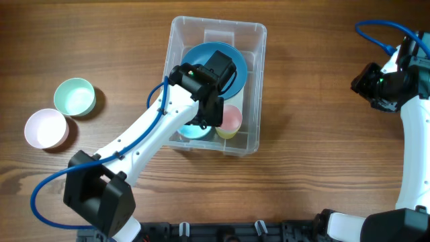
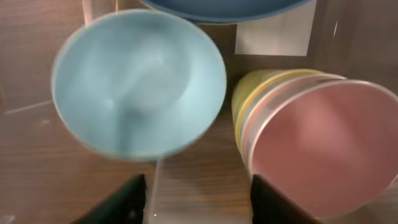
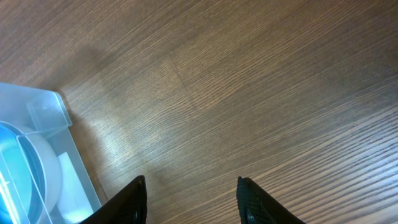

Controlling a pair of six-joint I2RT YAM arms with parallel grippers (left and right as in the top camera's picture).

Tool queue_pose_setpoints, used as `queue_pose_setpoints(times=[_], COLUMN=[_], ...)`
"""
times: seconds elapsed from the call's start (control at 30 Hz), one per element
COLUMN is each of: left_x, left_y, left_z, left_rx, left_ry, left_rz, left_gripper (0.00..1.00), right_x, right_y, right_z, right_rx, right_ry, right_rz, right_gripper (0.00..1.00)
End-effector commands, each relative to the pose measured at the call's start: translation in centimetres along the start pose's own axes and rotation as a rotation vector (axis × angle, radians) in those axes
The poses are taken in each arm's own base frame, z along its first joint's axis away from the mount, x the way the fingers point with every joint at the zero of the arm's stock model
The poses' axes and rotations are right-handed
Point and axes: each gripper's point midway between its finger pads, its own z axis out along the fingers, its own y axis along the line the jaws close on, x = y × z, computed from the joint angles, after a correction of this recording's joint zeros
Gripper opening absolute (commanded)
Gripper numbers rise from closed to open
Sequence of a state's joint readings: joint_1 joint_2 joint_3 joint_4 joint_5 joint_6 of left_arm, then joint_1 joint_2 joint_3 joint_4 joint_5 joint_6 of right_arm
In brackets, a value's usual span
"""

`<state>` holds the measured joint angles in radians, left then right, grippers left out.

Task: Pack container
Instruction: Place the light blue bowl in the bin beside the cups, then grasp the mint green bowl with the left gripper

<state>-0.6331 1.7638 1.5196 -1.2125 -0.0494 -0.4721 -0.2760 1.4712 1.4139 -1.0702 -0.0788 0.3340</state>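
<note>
The clear plastic container (image 1: 253, 81) stands at the middle of the table. It holds a big blue bowl (image 1: 236, 57) at the back, a light blue bowl (image 2: 137, 81) at the front left, and a pink cup (image 2: 317, 143) nested in a yellow cup (image 2: 249, 93) at the front right. My left gripper (image 2: 198, 199) is open and empty, above the container's front part, just off the light blue bowl. My right gripper (image 3: 191, 199) is open and empty over bare table at the far right; the container's corner shows in its view (image 3: 46, 112).
A mint green bowl (image 1: 74, 96) and a pale pink bowl (image 1: 46, 128) sit on the table at the left, outside the container. The left arm (image 1: 144, 138) reaches diagonally over the table's front left.
</note>
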Motion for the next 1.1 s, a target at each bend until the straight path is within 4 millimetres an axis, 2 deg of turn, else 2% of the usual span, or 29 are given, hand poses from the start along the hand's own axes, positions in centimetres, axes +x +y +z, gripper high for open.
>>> queue_pose_setpoints(times=[0.0, 0.03, 0.13, 0.23, 0.27, 0.3, 0.33, 0.37, 0.4, 0.43, 0.53, 0.57, 0.6, 0.63, 0.73, 0.87, 0.93, 1.0, 1.03, 1.07], left_x=[-0.4, -0.7, -3.4, -5.6, -6.1, -6.7, -7.0, -7.4, -8.1, -8.6, -10.0, -10.4, -10.4, -10.1, -8.9, -7.9, -7.6, -7.7, -7.7, -7.8], left_y=[0.1, 0.2, 3.3, 9.4, 11.9, 15.6, 18.2, 20.1, 23.7, 25.8, 30.3, 31.9, 32.7, 33.6, 35.0, 35.3, 35.2, 35.2, 35.1, 34.9], left_z=[-1.3, -2.0, -9.0, -15.9, -17.3, -18.2, -18.2, -17.7, -16.0, -14.5, -8.4, -4.6, -2.2, 1.3, 7.7, 12.8, 13.5, 13.3, 13.1, 12.8], left_rx=[0.018, 0.019, -0.022, -0.069, -0.082, -0.116, -0.144, -0.166, -0.212, -0.241, -0.260, -0.255, -0.244, -0.228, -0.214, -0.222, -0.223, -0.223, -0.219, -0.209], left_ry=[-0.026, -0.043, -0.263, -0.517, -0.571, -0.608, -0.613, -0.607, -0.568, -0.534, -0.399, -0.319, -0.267, -0.187, -0.046, 0.053, 0.072, 0.065, 0.066, 0.066], left_rz=[0.015, 0.012, -0.050, -0.213, -0.284, -0.373, -0.444, -0.495, -0.584, -0.630, -0.723, -0.757, -0.775, -0.799, -0.833, -0.838, -0.835, -0.835, -0.830, -0.822], left_gripper=[0.58, 0.57, 0.59, 0.66, 0.66, 0.70, 0.75, 0.75, 0.76, 0.78, 0.79, 0.79, 0.79, 0.79, 0.79, 0.79, 0.66, 0.41, 0.16, 0.04], right_x=[0.2, 0.2, 0.3, 0.3, 0.2, 0.2, 0.2, 0.3, 0.3, 0.3, 0.3, 0.3, 0.3, 0.3, 0.2, 0.2, 0.2, 0.2, 0.2, 0.2], right_y=[0.1, 0.1, 0.1, 0.1, 0.1, 0.1, 0.1, 0.1, 0.1, 0.1, 0.1, 0.1, 0.1, 0.1, 0.0, -0.2, -0.2, -0.2, -0.2, -0.2], right_z=[0.5, 0.4, 0.5, 0.4, 0.5, 0.5, 0.5, 0.5, 0.5, 0.5, 0.5, 0.5, 0.5, 0.5, 0.5, 0.5, 0.5, 0.5, 0.5, 0.5], right_rx=[-0.004, -0.004, -0.003, -0.004, -0.004, -0.004, -0.004, -0.003, -0.003, -0.003, -0.003, -0.003, -0.003, -0.003, 0.003, 0.016, 0.016, 0.016, 0.015, 0.015], right_ry=[0.018, 0.019, 0.020, 0.019, 0.018, 0.018, 0.019, 0.020, 0.021, 0.021, 0.020, 0.020, 0.020, 0.020, 0.018, 0.014, 0.014, 0.014, 0.013, 0.013], right_rz=[-0.018, -0.018, -0.019, -0.019, -0.019, -0.019, -0.019, -0.019, -0.019, -0.019, -0.019, -0.019, -0.020, -0.020, -0.021, -0.020, -0.020, -0.020, -0.020, -0.020], right_gripper=[0.47, 0.47, 0.47, 0.47, 0.48, 0.47, 0.47, 0.47, 0.47, 0.47, 0.47, 0.47, 0.47, 0.47, 0.47, 0.47, 0.47, 0.47, 0.47, 0.47])
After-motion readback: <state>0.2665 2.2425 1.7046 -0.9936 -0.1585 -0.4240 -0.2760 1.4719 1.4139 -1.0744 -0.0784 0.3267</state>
